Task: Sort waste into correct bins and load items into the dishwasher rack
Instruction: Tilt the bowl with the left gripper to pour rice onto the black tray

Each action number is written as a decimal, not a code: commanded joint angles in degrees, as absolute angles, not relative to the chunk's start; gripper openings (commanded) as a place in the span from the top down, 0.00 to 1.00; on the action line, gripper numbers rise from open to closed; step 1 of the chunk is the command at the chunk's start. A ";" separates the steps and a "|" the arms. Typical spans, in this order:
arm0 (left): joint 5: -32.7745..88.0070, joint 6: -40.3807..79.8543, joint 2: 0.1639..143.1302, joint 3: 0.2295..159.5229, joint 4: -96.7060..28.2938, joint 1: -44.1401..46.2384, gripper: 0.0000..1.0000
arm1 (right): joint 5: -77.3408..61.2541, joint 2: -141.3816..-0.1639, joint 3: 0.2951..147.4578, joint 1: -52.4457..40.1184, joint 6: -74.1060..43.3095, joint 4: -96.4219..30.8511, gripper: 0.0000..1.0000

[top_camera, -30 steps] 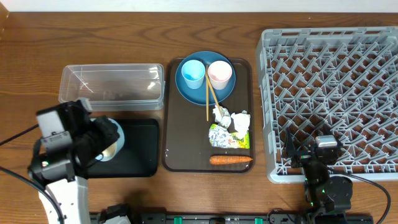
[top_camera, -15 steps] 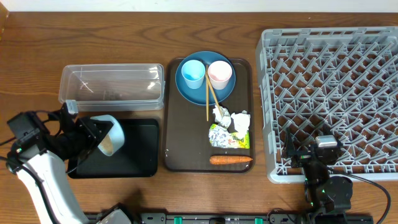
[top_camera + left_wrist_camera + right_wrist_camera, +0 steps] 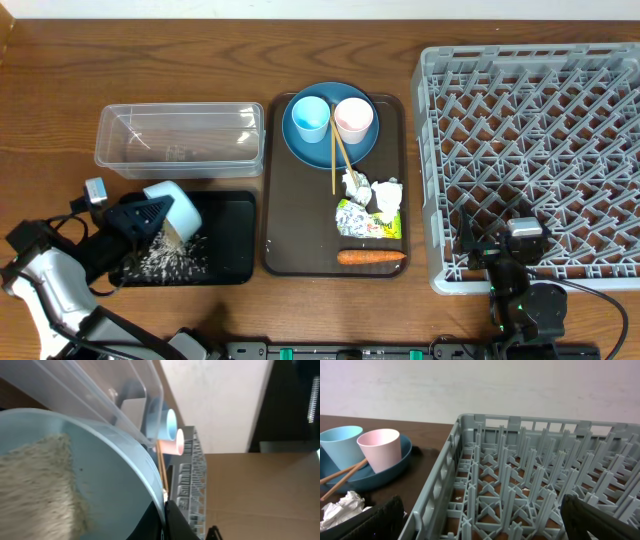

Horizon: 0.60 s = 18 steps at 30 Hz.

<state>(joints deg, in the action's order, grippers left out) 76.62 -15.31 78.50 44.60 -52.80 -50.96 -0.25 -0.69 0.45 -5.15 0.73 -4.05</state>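
My left gripper (image 3: 143, 216) is shut on the rim of the white bowl (image 3: 172, 203), pinching it between both fingers. The bowl is tipped mouth-down over the black tray (image 3: 230, 235). White rice (image 3: 165, 258) lies scattered on that tray, and more slides inside the bowl (image 3: 100, 470). The clear tub (image 3: 180, 135) stands just behind. On the brown serving tray (image 3: 300, 220) are the blue plate (image 3: 305, 150) with a light blue cup (image 3: 310, 117) and pink cup (image 3: 353, 118), chopsticks (image 3: 340, 158), crumpled paper (image 3: 375, 192), a wrapper (image 3: 360, 220) and a carrot (image 3: 370, 257). My right gripper (image 3: 487, 517) stands open over the near edge of the rack (image 3: 540, 130).
The grey rack fills the right side of the table and holds nothing. The brown serving tray lies between the bins and the rack. The right arm's base (image 3: 525, 305) sits at the front edge.
The left arm swung down and left and tipped the bowl further. Rice has poured out onto the black tray. The right arm has not moved.
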 commanded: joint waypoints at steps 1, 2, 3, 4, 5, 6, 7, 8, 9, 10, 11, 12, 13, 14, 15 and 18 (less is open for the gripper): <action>83.00 -17.76 78.63 43.97 -53.10 -51.27 0.94 | -0.43 -0.34 0.30 -4.67 1.80 -4.25 0.01; 84.60 -17.76 78.63 43.97 -53.10 -51.27 0.94 | -0.43 -0.34 0.30 -4.67 1.80 -4.27 0.01; 86.24 -17.76 78.63 43.97 -53.08 -51.27 0.94 | -0.43 -0.34 0.30 -4.67 1.80 -4.25 0.01; 88.01 -17.76 78.63 43.97 -53.06 -51.27 0.94 | -0.43 -0.34 0.30 -4.67 1.80 -4.27 0.01; 89.19 -17.76 78.63 43.97 -53.08 -51.27 0.94 | -0.43 -0.34 0.30 -4.67 1.80 -4.25 0.01; 89.82 -17.74 78.63 43.97 -53.10 -51.27 0.94 | -0.45 -0.34 0.30 -4.67 1.80 -4.25 0.01; 89.80 -17.74 78.63 43.97 -53.12 -51.27 0.94 | -0.45 -0.34 0.30 -4.67 1.80 -4.27 0.01; 89.76 -17.74 78.63 43.94 -53.32 -51.24 0.94 | -0.45 -0.34 0.30 -4.67 1.80 -4.27 0.01; 89.76 -17.74 78.63 43.92 -54.22 -51.24 0.94 | -0.43 -0.34 0.30 -4.67 1.80 -4.27 0.01; 89.76 -17.74 78.63 43.92 -55.59 -51.24 0.94 | -0.45 -0.34 0.30 -4.67 1.80 -4.27 0.01; 89.73 -17.76 78.63 43.92 -57.49 -51.24 0.94 | -0.45 -0.34 0.30 -4.67 1.80 -4.27 0.01; 89.45 -17.78 78.63 43.92 -59.24 -51.24 0.94 | -0.43 -0.34 0.30 -4.67 1.80 -4.27 0.01; 89.06 -17.82 78.61 43.92 -60.75 -51.24 0.94 | -0.43 -0.34 0.30 -4.67 1.80 -4.25 0.01; 88.68 -18.24 78.61 43.92 -61.71 -51.24 0.94 | -0.43 -0.34 0.30 -4.67 1.80 -4.27 0.01; 88.03 -18.26 78.63 43.92 -62.17 -51.24 0.94 | -0.43 -0.34 0.30 -4.67 1.80 -4.27 0.01; 86.32 -18.96 78.61 43.92 -62.30 -51.24 0.94 | -0.43 -0.34 0.30 -4.67 1.80 -4.27 0.01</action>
